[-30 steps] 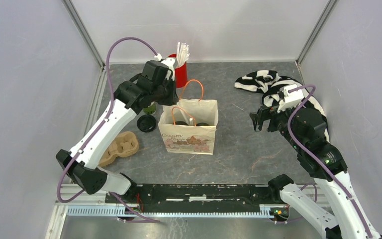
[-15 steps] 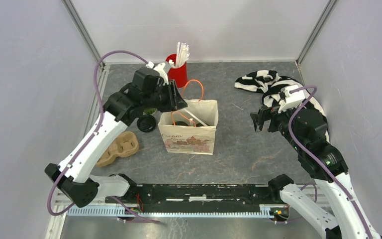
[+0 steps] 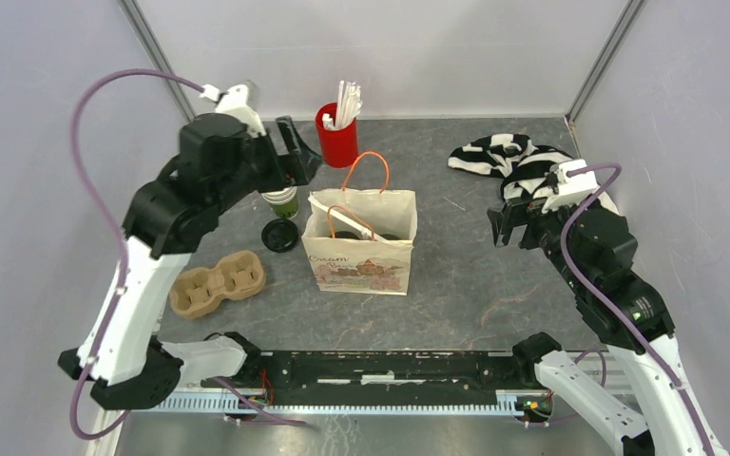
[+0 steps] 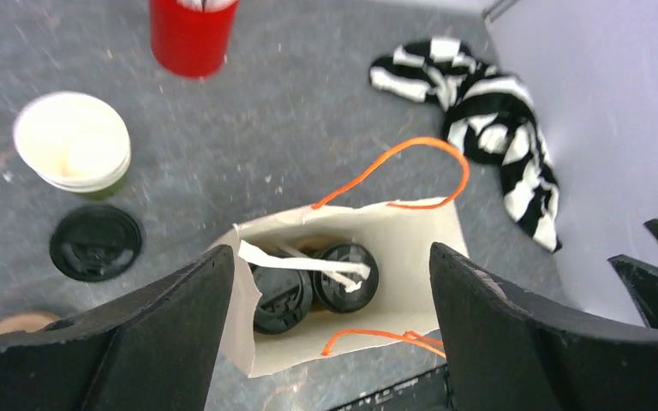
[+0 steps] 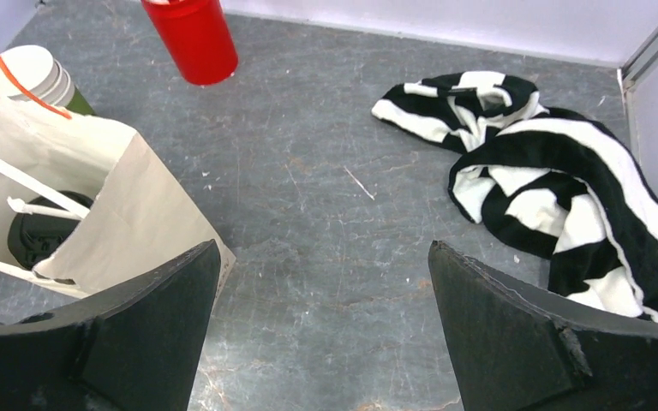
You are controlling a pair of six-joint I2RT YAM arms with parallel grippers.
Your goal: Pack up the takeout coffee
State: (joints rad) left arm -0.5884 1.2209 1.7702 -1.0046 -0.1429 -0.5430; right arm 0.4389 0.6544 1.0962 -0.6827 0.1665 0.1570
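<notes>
- Two small green paper cups capped with round black plastic lids (image 4: 281, 295) (image 4: 345, 276) stand side by side, touching, in the bottom of an open cream paper bag with orange cord handles (image 3: 361, 256); from above only their lids show.
- A thin white stick (image 4: 300, 261) lies slanted across the bag's mouth, over the lids.
- The bag stands upright on the grey mottled table (image 3: 456, 285).
- A loose black lid (image 3: 279, 235) lies flat just left of the bag.
- A stack of lidless green cups with cream insides (image 3: 281, 201) stands behind that lid.
- A red cup holding white sticks (image 3: 337, 135) stands behind the bag.
- A brown moulded-pulp cup carrier (image 3: 217, 285), its pockets unfilled, lies further left of the bag.
- A black-and-white striped cloth (image 3: 532, 171) lies crumpled at the bag's far right.
- The left gripper (image 4: 330, 251) hangs above and left of the bag, jaws spread wide, holding nothing.
- The right gripper (image 5: 322, 246) hovers right of the bag, well apart, jaws wide and empty.
</notes>
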